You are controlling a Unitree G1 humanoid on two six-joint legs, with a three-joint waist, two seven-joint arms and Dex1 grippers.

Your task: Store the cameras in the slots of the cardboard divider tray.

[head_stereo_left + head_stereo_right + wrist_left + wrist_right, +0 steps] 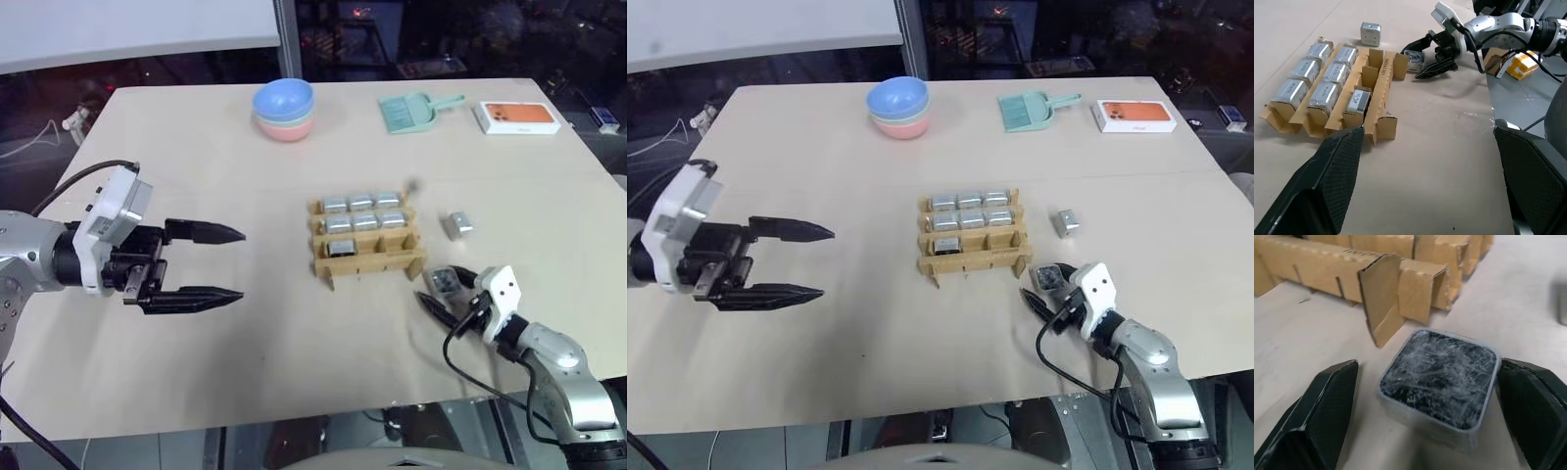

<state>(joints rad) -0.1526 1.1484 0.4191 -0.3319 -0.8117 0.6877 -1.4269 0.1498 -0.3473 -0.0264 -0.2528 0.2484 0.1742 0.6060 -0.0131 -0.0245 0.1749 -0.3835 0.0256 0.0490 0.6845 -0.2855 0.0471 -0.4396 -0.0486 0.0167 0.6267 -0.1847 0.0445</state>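
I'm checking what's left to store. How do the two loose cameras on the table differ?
The small silver-grey camera with the dark speckled face sits between the open jaws of the right gripper, near the corner of the brown cardboard divider tray. The other loose silver-grey camera lies farther back on the table, clear of both grippers, and shows no dark face. Both rest on the table outside the tray.

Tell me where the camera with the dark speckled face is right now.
The dark-faced camera lies on the table between the open fingers of the right gripper, just off the near right corner of the cardboard divider tray.
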